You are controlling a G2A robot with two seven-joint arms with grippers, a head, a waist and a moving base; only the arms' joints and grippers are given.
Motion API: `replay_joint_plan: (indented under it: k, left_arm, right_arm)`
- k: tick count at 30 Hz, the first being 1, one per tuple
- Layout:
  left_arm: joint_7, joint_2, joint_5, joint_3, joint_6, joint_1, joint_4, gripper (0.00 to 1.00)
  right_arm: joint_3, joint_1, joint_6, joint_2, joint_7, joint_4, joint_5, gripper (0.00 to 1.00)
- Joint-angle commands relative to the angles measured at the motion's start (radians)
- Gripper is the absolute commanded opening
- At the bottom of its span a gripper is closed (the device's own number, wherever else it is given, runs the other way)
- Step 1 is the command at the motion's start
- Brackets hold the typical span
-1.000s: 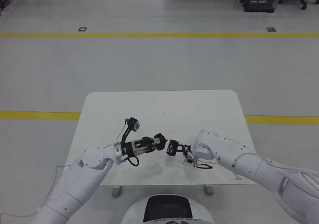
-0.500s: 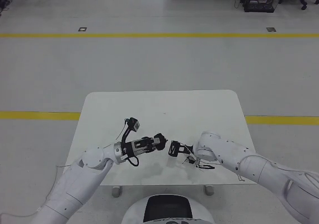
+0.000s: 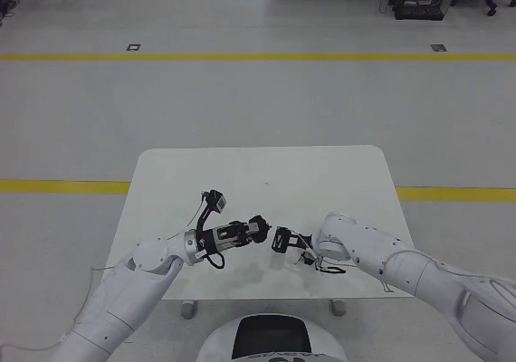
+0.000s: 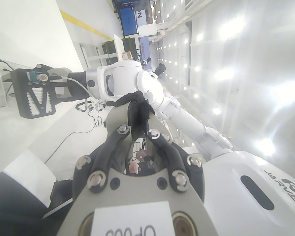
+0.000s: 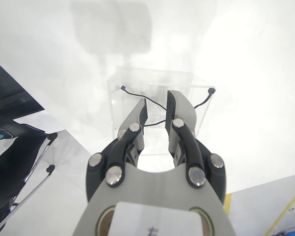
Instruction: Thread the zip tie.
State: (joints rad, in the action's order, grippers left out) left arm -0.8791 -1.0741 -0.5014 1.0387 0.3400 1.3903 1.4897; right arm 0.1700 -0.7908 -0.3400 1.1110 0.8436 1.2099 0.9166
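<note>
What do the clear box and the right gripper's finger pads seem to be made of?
Clear box: probably acrylic or similar plastic, glossy; you see straight through its walls. Finger pads: likely rubber, matte black, with moulded ribs.

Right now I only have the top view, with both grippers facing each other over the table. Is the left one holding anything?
Observer: Yes. The left wrist view shows the left gripper shut on a small black piece.
Operator: And the right one?
Observer: The right gripper is open, its fingers clearly apart.
Operator: Any zip ties near it?
Observer: Thin black zip ties sit at a clear box just beyond those fingers. I can't tell whether they lie inside it.
</note>
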Motion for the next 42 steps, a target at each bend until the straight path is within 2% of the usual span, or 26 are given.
replay_joint_plan:
  k: [1, 13, 18, 29, 42]
  left_arm:
    - [0.000, 0.000, 0.000, 0.000, 0.000, 0.000, 0.000, 0.00]
    - [0.000, 0.000, 0.000, 0.000, 0.000, 0.000, 0.000, 0.00]
    - [0.000, 0.000, 0.000, 0.000, 0.000, 0.000, 0.000, 0.00]
    - [0.000, 0.000, 0.000, 0.000, 0.000, 0.000, 0.000, 0.00]
    - [0.000, 0.000, 0.000, 0.000, 0.000, 0.000, 0.000, 0.00]
  right_arm:
    - [0.000, -0.001, 0.000, -0.001, -0.001, 0.001, 0.002, 0.20]
    - [0.000, -0.004, 0.000, 0.014, -0.004, -0.023, 0.003, 0.32]
    - [0.000, -0.005, 0.000, 0.024, -0.006, -0.042, -0.003, 0.27]
    - [0.000, -0.005, 0.000, 0.039, 0.007, -0.064, -0.016, 0.00]
    - [0.000, 0.002, 0.000, 0.032, 0.020, -0.046, -0.024, 0.00]
